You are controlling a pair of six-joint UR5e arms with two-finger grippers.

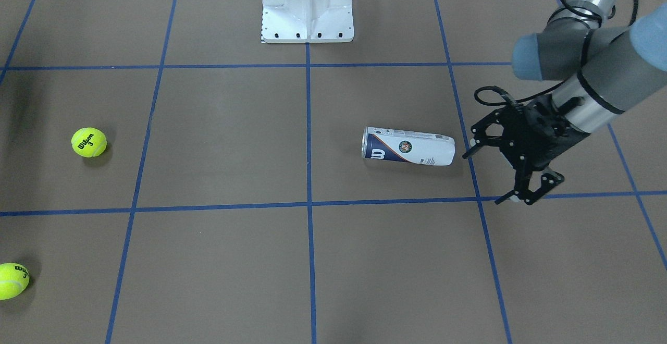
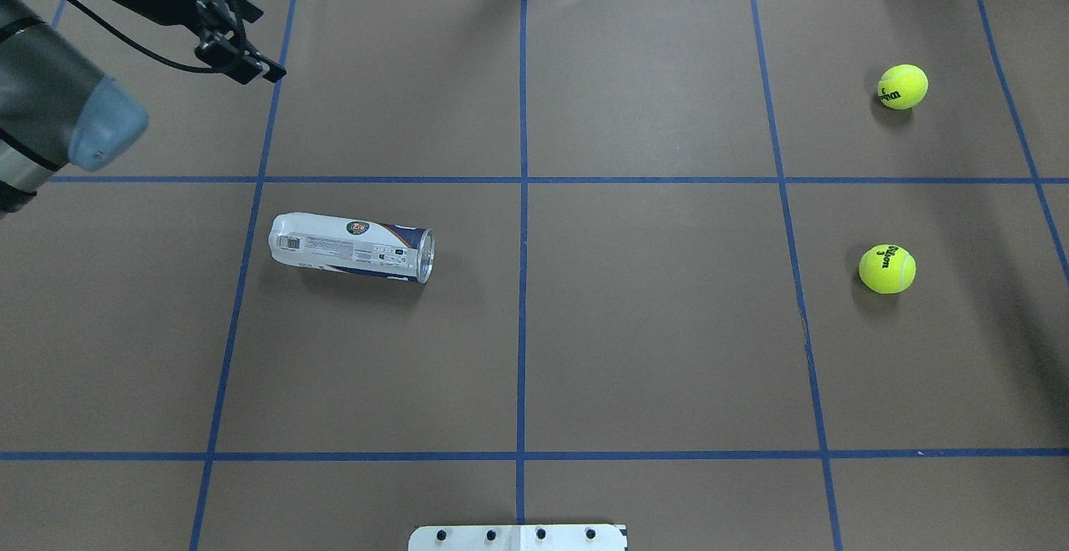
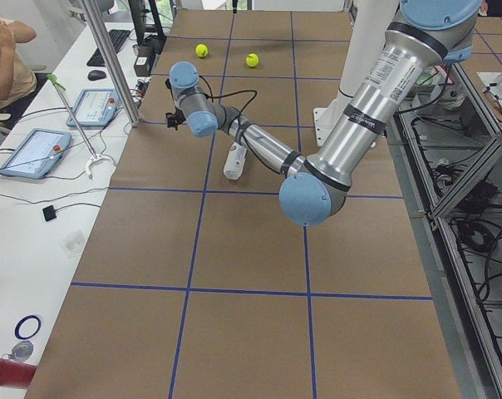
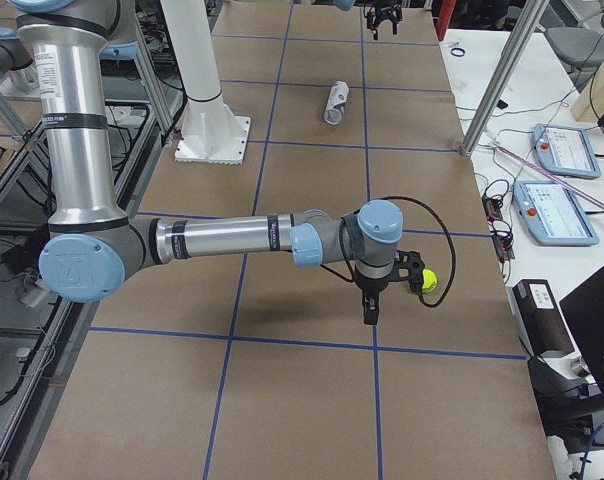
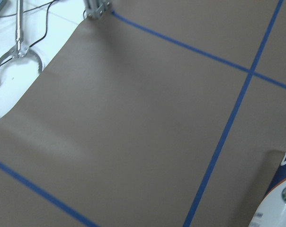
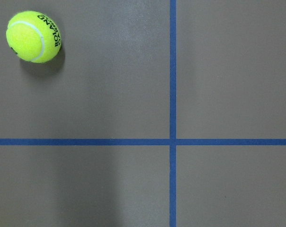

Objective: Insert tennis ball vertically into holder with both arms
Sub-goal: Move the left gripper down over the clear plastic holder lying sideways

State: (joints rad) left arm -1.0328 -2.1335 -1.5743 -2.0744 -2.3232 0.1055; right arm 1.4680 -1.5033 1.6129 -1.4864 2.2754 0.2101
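- left end effector [image 1: 482, 178] is hovering with its fingers spread wide and gripping nothing, near the closed end of the holder [image 1: 409, 147] and apart from it.
- holder is lying on its side on the tabletop [image 1: 234, 140], with its metal-rimmed mouth pointing toward the blue centre line [image 1: 308, 125].
- its label is showing a white "w" on navy and a round emblem; a barcode [image 2: 290, 243] is showing from overhead.
- two balls are sitting on the robot's right side, well apart from the holder: the nearer tennis ball is reading "wilson 3", the farther tennis ball "wilson".
- right end effector [image 4: 370, 312] is hanging over the tabletop with its fingers spread wide.
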